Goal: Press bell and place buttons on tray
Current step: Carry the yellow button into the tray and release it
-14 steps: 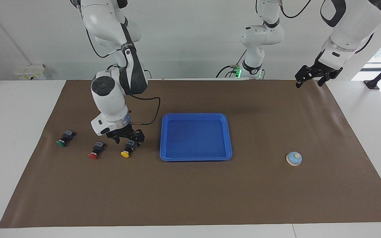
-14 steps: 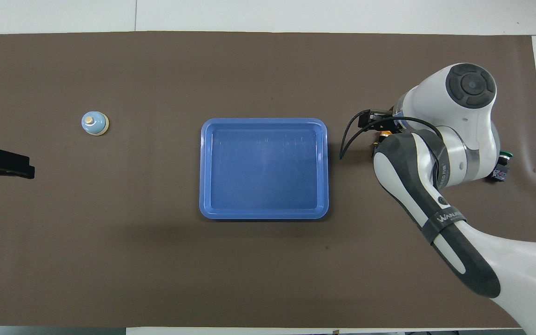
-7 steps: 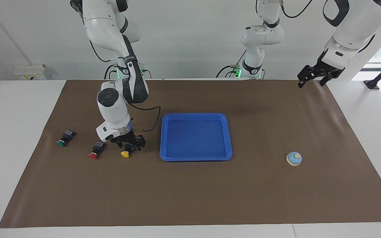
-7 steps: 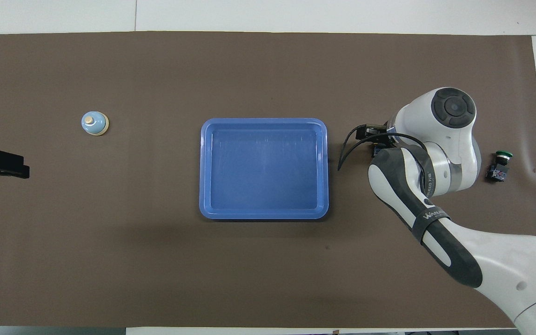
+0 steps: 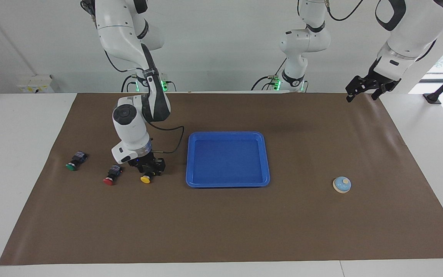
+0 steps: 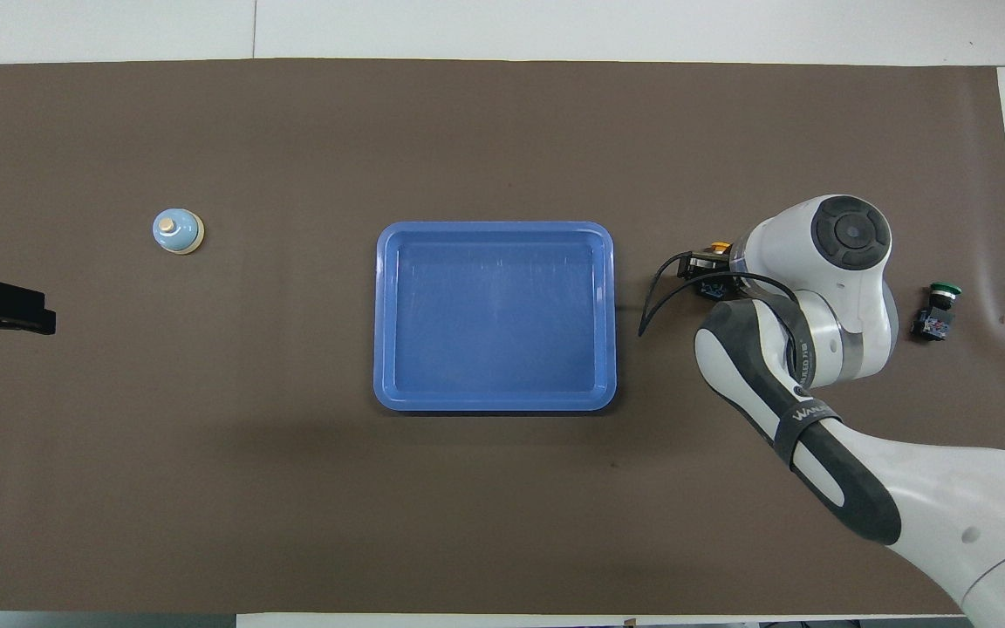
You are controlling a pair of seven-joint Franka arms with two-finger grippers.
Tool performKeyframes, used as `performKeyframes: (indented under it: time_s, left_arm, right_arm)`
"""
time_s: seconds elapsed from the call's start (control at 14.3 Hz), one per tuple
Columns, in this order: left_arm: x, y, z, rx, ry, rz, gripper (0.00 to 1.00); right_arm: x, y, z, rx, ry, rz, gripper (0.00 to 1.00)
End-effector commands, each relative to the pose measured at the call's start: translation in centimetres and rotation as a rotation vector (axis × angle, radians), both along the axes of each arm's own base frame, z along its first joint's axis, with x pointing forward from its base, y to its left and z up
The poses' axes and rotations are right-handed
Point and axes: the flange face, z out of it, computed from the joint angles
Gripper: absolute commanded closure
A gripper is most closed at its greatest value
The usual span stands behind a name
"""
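Right end effector (image 5: 149, 169) down around yellow button (image 5: 146, 178), grip unclear; left end effector (image 5: 367, 87) spread, waiting; button looks light, rigid; grab its blocky body.

A robotics lab: two white robot arms (image 5: 137, 115) mounted at a white table (image 5: 17, 154) covered with a brown mat (image 5: 221, 223), against a bare white wall (image 5: 214, 46) with cables (image 5: 267, 79) and a power strip (image 5: 35, 84)

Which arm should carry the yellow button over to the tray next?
The right arm. Its claw is already down around the yellow button, right beside the tray. The left claw waits raised over the table's edge at its own end.
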Motion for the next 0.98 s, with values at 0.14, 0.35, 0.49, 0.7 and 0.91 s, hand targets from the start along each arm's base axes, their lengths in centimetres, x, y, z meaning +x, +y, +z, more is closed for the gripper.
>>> performKeyframes:
  time_s: [0.14,0.35,0.49,0.7,0.91]
  left_arm:
    - [-0.1,0.2,0.4,-0.007,0.004,0.010,0.00]
    - [-0.1,0.1,0.4,-0.007,0.004,0.009,0.00]
    - [-0.1,0.1,0.4,-0.009,0.004,0.009,0.00]
    - [-0.1,0.1,0.4,-0.007,0.004,0.009,0.00]
    - [-0.1,0.1,0.4,-0.009,0.004,0.011,0.00]
  right_arm:
    - [0.1,0.4,2.0,0.007,-0.026,0.020,1.00]
    - [1.6,1.7,6.1,0.001,0.007,0.034,1.00]
    - [2.3,4.8,10.2,-0.002,0.045,0.022,1.00]
    - [1.0,13.3,14.8,-0.003,0.078,0.002,1.00]
    - [-2.2,20.0,14.7,-0.004,0.076,-0.024,1.00]
